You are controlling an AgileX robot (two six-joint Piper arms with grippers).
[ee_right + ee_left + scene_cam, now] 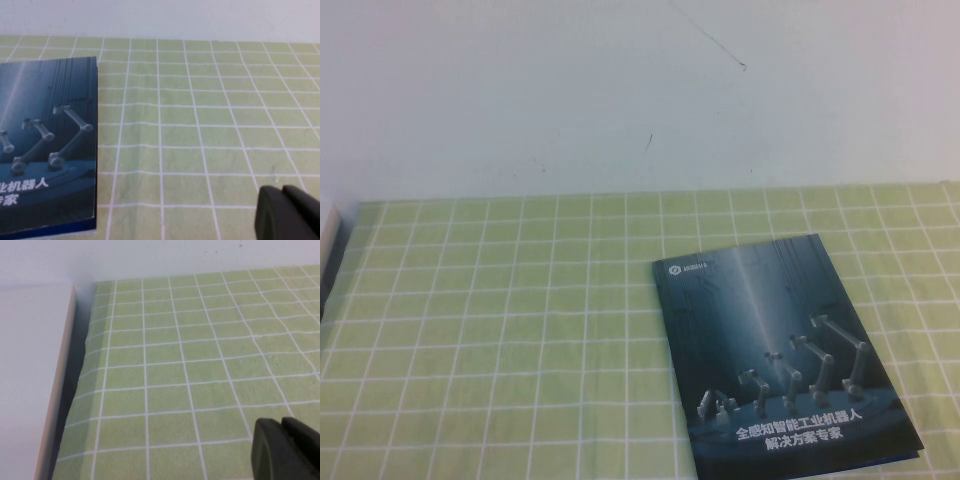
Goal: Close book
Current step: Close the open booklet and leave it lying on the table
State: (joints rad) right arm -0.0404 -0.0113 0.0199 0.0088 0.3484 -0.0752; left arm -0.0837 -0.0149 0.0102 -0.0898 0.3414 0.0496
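Note:
A dark blue book (775, 355) with robot arms and white Chinese lettering on its cover lies shut and flat on the green checked cloth, at the near right of the table. The right wrist view shows the book (47, 145) with its cover up. My right gripper (283, 191) is shut, hanging above bare cloth a little way off the book's edge. My left gripper (281, 422) is shut too, over the cloth on the table's left side, with nothing between its fingers. Neither arm appears in the high view.
The green checked cloth (500, 340) covers the table up to a white wall (620, 90) at the back. A white board or ledge (30, 385) runs along the cloth's left edge.

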